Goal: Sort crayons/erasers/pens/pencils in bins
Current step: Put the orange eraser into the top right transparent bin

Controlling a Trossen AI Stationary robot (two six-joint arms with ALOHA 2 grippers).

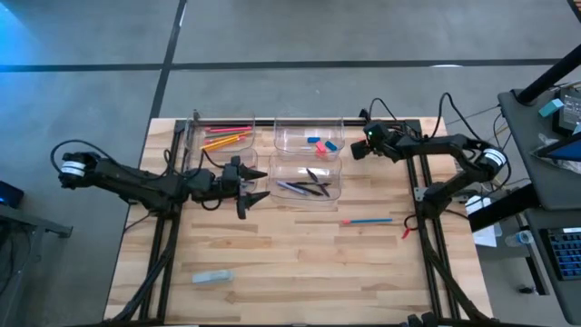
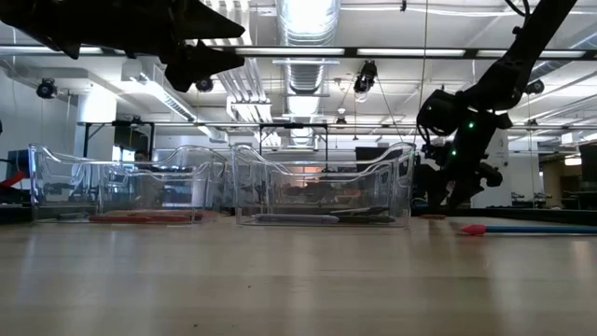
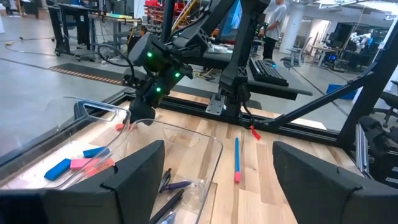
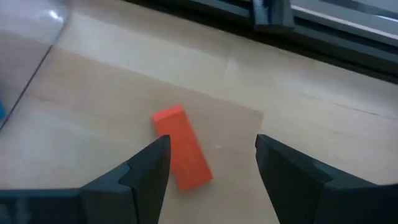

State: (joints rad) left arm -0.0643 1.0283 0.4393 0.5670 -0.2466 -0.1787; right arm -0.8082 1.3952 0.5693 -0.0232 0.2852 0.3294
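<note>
Hovering at upper right of the high view, the right gripper [image 4: 211, 171], jaws open and empty, sits over a small orange-red rectangular eraser [image 4: 181, 147] on the wooden table [image 4: 112, 87]. Left gripper [image 1: 257, 184], open and empty, waits centre-left beside the clear plastic pen bin [image 1: 305, 180].

Bright overhead ceiling lights [image 2: 308, 19], arms backlit and dark, glare on tabletop [image 2: 298, 280], soft wrist-view focus
</note>
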